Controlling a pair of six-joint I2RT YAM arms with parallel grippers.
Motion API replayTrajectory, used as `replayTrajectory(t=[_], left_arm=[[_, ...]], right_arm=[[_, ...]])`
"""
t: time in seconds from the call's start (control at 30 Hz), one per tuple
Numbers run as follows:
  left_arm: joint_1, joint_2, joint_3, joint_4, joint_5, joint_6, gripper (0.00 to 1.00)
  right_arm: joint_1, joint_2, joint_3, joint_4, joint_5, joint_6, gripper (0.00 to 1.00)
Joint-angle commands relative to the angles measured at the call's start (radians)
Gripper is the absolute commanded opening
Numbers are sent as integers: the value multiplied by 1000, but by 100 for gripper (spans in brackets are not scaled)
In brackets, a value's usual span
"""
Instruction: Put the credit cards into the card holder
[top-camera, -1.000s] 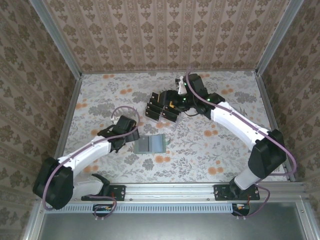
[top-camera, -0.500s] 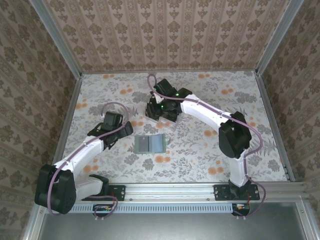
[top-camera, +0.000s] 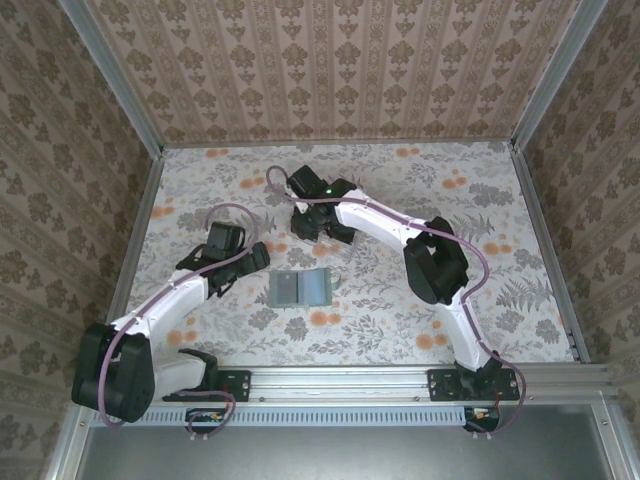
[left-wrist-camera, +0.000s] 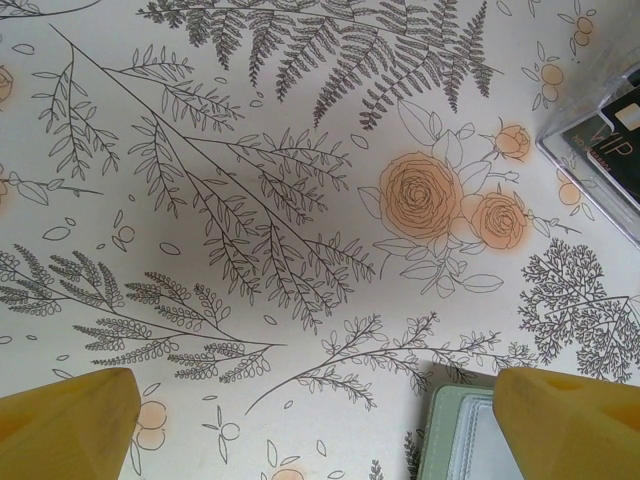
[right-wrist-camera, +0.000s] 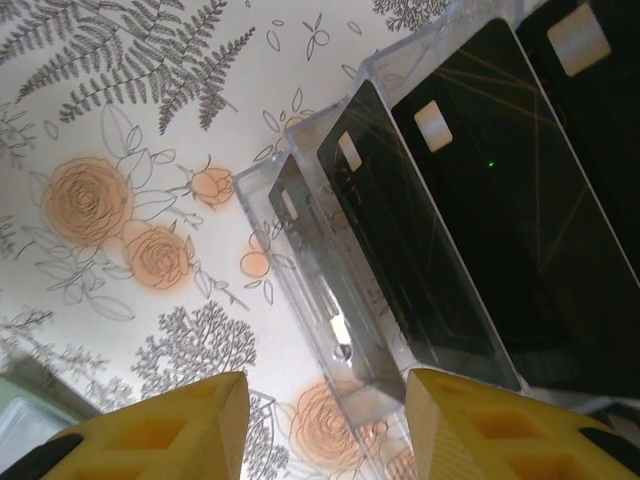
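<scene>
Credit cards (right-wrist-camera: 480, 200) in rack (right-wrist-camera: 300, 250) | R gripper (right-wrist-camera: 325, 405) swung left, jaws narrowing

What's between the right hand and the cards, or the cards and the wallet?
Nothing loose. The right hand faces the near end of the clear rack; only its clear walls front the credit cards. Nothing visible lies between the rack and the card holder.

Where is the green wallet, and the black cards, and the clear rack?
card holder (top-camera: 302, 289), top view, middle of its green face.
credit cards (right-wrist-camera: 470, 210), right wrist view, face of one black card.
clear rack (right-wrist-camera: 318, 318), right wrist view, its front wall.
</scene>
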Motion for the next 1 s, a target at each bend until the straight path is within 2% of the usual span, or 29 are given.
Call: replayTrajectory(t=[0.0,0.47,0.73,0.97], left_arm=[[11,1,-5,5,13,16,100],[27,1,-19,20,22,16,100],[32,3,-25,29,27,16,100],[33,5,-32,36,30,16,100]], right_arm=[[9,39,60,-34,56,-47,46],[13,145,153,-68,102,-89,41],[14,155,156,-73,92,-97,31],[14,160,185,-83,95,-111,29]])
